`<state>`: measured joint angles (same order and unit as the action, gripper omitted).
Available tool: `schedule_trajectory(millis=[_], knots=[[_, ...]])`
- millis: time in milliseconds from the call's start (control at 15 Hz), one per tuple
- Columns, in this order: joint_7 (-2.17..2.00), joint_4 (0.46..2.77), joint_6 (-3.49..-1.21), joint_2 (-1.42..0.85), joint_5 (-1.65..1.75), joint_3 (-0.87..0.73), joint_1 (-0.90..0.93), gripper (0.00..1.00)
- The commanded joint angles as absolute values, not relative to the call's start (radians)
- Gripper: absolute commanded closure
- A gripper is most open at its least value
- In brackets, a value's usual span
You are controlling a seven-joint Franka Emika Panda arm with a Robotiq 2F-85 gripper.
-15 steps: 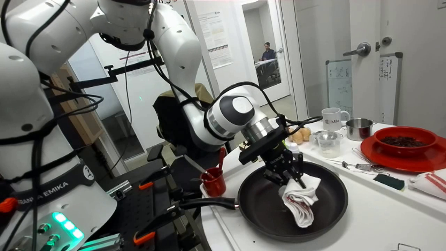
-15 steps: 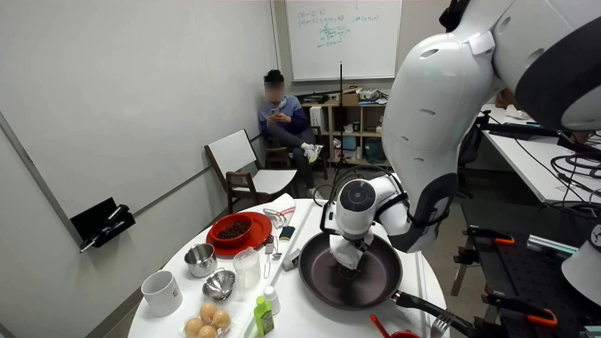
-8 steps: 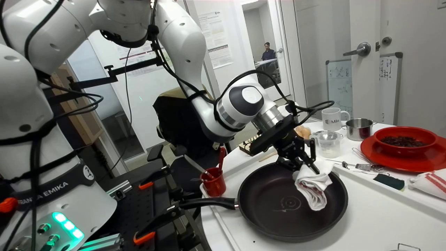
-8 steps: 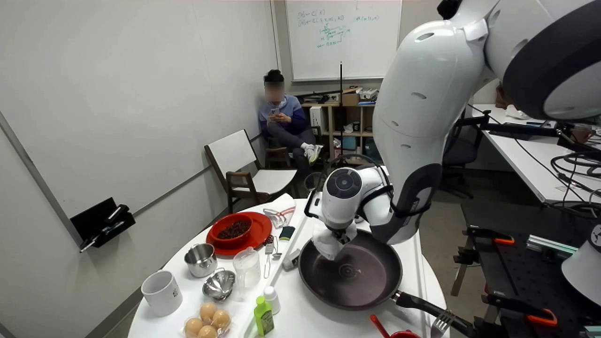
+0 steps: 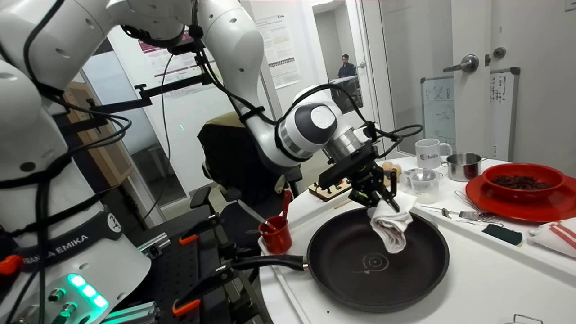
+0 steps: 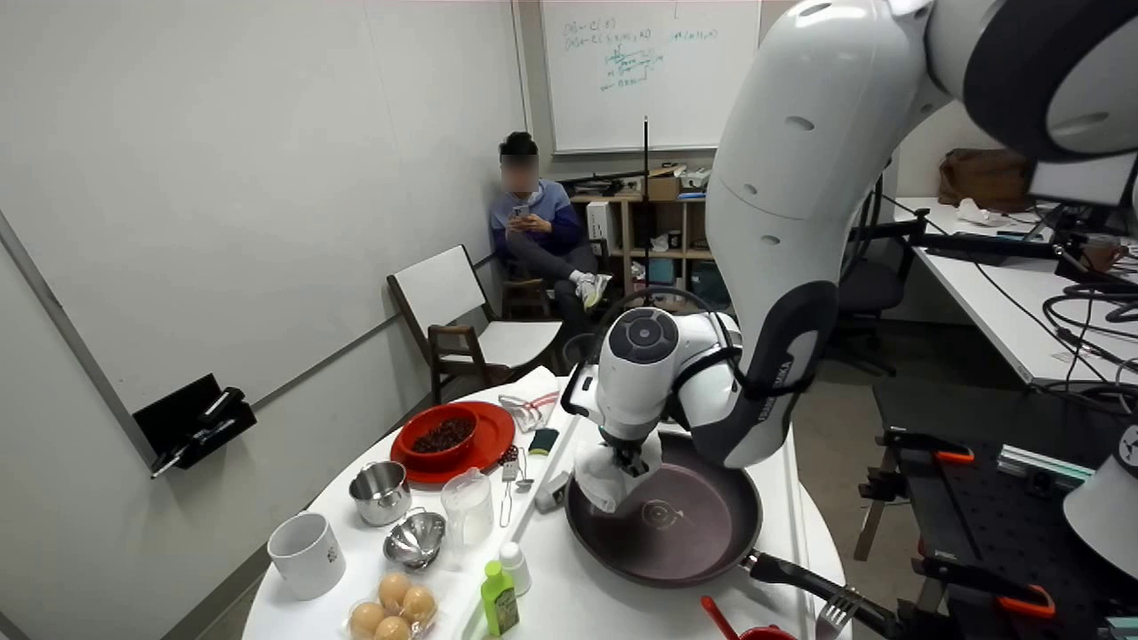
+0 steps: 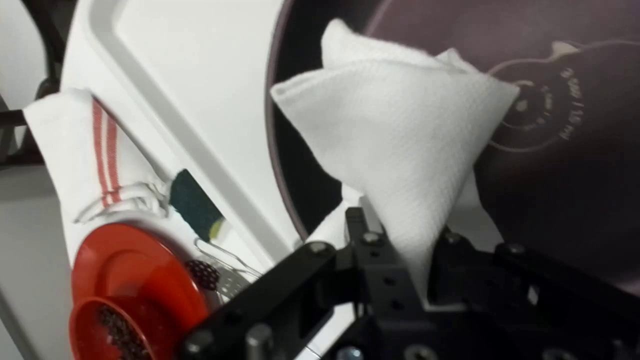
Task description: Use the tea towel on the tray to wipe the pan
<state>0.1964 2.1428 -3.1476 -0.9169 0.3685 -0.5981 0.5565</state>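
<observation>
My gripper (image 5: pixel 384 202) is shut on a folded white tea towel (image 5: pixel 392 225) and holds it over the far side of the dark frying pan (image 5: pixel 342 270). The towel hangs down inside the pan's rim; I cannot tell if it touches the pan. In an exterior view the towel (image 6: pixel 605 480) shows at the side of the pan (image 6: pixel 676 542) away from its handle. In the wrist view the towel (image 7: pixel 400 115) is pinched between the two fingers (image 7: pixel 400 230) and fans out over the pan (image 7: pixel 560 200). The pan sits on the white tray (image 7: pixel 200 155).
A second towel with red stripes (image 7: pixel 90 150), a sponge (image 5: pixel 503 234), a red plate and bowl (image 5: pixel 524 180), utensils, cups and eggs (image 6: pixel 396 609) lie beyond the tray's edge. A red cup (image 5: pixel 276 236) stands by the pan's handle (image 5: pixel 270 262). Two bottles (image 6: pixel 500 597) stand near the pan.
The gripper with the towel moved from the pan's middle toward the rim away from the handle, then shifted toward the egg side. The pan stayed in place. The grip on the towel is unchanged.
</observation>
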Motion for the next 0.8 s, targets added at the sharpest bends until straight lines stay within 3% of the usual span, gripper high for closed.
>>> schedule_trajectory(millis=[0,733], knots=[[0.258,2.234,-3.162,-0.774,0.414,-0.456,0.486,0.93],[0.294,2.314,-3.099,-0.678,0.429,-0.134,0.386,0.93]])
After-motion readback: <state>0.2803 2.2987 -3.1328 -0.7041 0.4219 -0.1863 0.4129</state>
